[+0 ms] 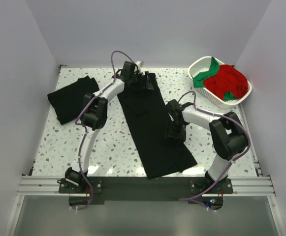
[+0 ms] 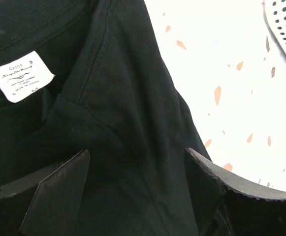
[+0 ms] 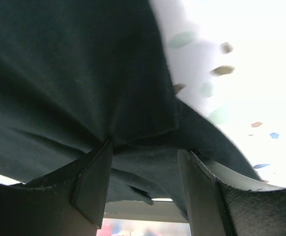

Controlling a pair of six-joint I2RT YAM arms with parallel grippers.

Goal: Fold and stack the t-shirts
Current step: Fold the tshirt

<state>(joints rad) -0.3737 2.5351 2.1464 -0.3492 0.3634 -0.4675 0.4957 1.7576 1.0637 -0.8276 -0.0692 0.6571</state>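
A long black t-shirt [image 1: 152,125] lies folded lengthwise into a strip down the middle of the table. My left gripper [image 1: 143,79] is at its far collar end. In the left wrist view its jaws [image 2: 138,152] stand wide apart over the black cloth, near the white neck label [image 2: 22,76]. My right gripper [image 1: 174,132] is low at the strip's right edge. In the right wrist view its jaws [image 3: 145,147] stand apart with black cloth [image 3: 83,73] draped at the tips. A second folded black t-shirt [image 1: 71,98] lies at the far left.
A white lattice basket [image 1: 200,64] at the far right holds a red t-shirt [image 1: 229,78] and a green one [image 1: 204,76]; its rim shows in the left wrist view [image 2: 285,24]. White walls close the table on three sides. A metal rail [image 1: 143,184] runs along the near edge.
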